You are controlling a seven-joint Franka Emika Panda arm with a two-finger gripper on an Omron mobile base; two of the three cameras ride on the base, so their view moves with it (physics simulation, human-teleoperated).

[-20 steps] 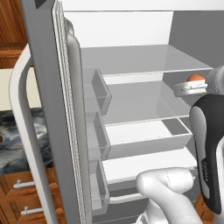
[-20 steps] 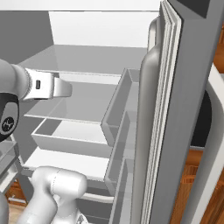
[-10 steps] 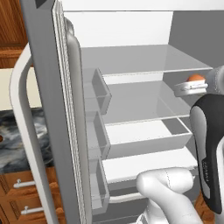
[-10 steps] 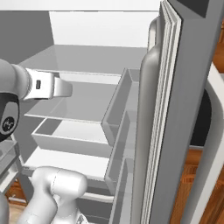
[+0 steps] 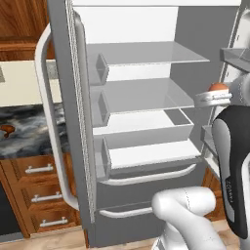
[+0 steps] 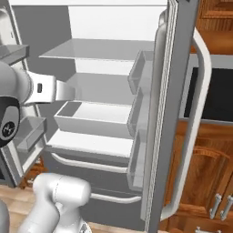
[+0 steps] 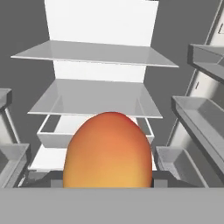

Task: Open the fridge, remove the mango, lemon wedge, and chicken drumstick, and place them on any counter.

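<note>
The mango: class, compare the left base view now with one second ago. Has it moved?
Yes. The mango has moved back from the fridge with the gripper, level with the right front edge of the middle fridge shelf.

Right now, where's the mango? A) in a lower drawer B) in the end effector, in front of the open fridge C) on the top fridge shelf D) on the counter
B: the mango sits close up at the end effector in the hand view, with the open fridge shelves behind it.
</note>
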